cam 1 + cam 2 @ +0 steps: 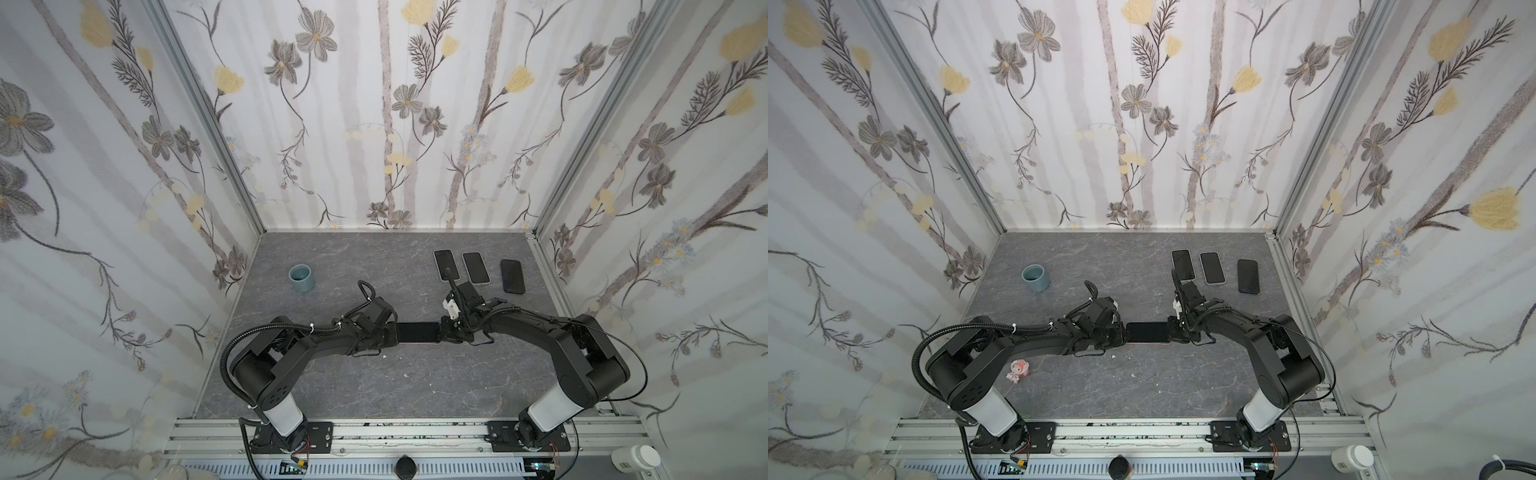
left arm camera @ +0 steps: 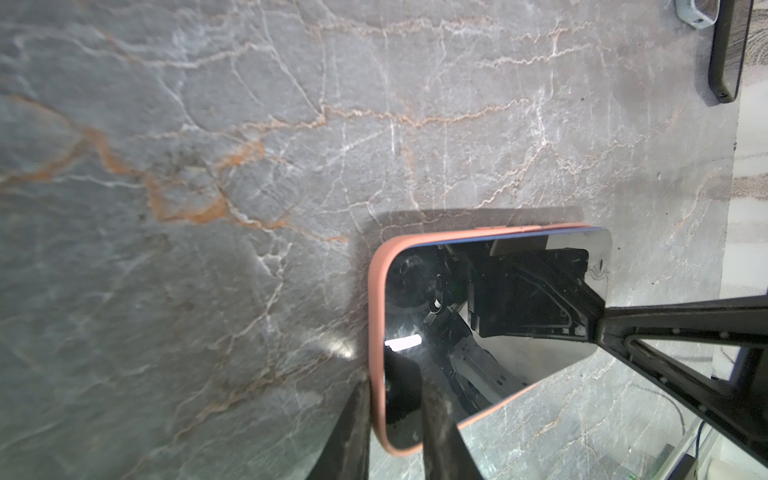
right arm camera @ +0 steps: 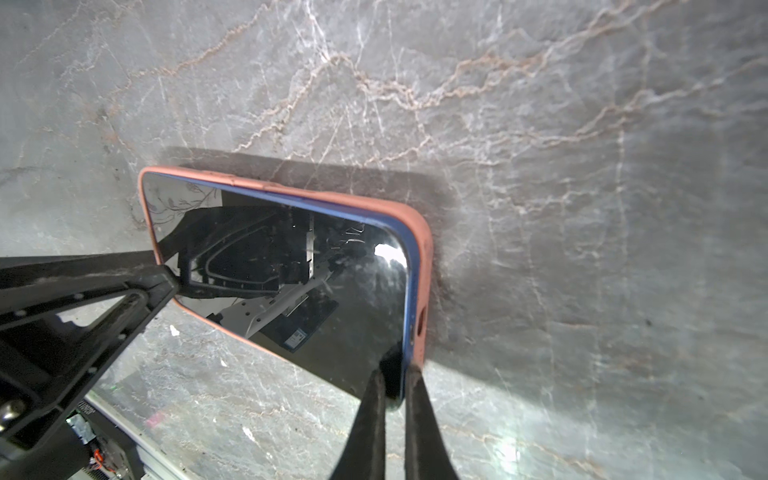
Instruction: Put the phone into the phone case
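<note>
The phone (image 1: 417, 332) lies screen-up in the middle of the marble-patterned table (image 1: 374, 386). In both top views it is stretched between the left gripper (image 1: 392, 335) at one short end and the right gripper (image 1: 444, 332) at the other. Three spare phones (image 1: 476, 268) sit in a row well apart at the back right, and a blue-grey cup (image 1: 302, 279) stands alone at the back left with nothing showing inside it. From the left wrist, the phone (image 2: 478, 311) is down inside the salmon phone case (image 2: 376, 324) at this end, with the rim wrapped round the glass. The left gripper (image 2: 392, 399) has its jaws narrowed over that end wall, one finger outside the case and one on the screen, pinning it. From the right wrist, the phone's blue edge (image 3: 409, 286) rides above the case rim (image 3: 422, 266), so I'd call it only half seated. The right gripper (image 3: 395, 376) is fully closed, its tips together on the phone's corner; whether anything is nipped between them I cannot tell. To finish well, I'd press straight down on that proud corner while the left pins the case flat. Then I'd walk the pressure along the long side, gently, since closed tips could skid off slick glass.
</note>
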Motion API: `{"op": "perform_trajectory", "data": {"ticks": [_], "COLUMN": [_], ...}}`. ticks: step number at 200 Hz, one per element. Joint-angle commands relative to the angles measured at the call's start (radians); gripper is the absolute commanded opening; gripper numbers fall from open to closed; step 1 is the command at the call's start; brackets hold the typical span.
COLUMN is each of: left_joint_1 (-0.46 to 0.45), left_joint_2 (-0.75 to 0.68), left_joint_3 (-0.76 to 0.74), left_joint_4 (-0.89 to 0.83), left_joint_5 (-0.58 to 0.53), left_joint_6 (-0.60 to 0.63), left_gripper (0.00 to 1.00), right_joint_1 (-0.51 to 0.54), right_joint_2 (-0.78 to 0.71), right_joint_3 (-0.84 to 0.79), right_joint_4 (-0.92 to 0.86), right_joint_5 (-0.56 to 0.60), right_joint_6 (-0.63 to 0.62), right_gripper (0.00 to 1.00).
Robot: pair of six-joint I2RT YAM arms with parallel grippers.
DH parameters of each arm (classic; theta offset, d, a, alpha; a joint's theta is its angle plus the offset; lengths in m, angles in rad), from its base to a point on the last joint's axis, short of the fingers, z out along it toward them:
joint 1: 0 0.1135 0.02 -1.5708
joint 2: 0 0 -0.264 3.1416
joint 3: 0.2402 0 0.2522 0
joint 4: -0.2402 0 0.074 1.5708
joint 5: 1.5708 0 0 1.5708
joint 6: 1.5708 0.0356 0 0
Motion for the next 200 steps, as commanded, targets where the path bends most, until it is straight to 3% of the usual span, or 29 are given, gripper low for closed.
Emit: {"op": "perform_trajectory", "data": {"ticks": [1, 79, 140, 200], "left_joint_1": [-0.005, -0.005, -0.001, 0.044], "left_joint_2": [0.018, 0.015, -0.007, -0.041], "left_joint_3": [-0.006, -0.008, 0.007, 0.063], "left_joint_4": [-0.028, -0.032, -0.044, -0.078], "left_joint_5": [0.051, 0.052, 0.026, -0.007], "left_joint_6": [-0.011, -0.008, 0.0, 0.03], "left_gripper": [0.24, 0.24, 0.24, 0.26], "right_joint_1": [0.024, 0.026, 0.03, 0.029], "right_joint_2": [0.074, 0.108, 0.001, -0.087], "right_joint_3": [-0.024, -0.027, 0.087, 0.189], "right_joint_4": [-0.096, -0.11, -0.157, -0.155], "right_joint_5": [0.104, 0.145, 0.153, 0.223], "right_joint_6": [-0.035, -0.036, -0.032, -0.081], "right_gripper": [0.07, 0.08, 0.09, 0.17]}}
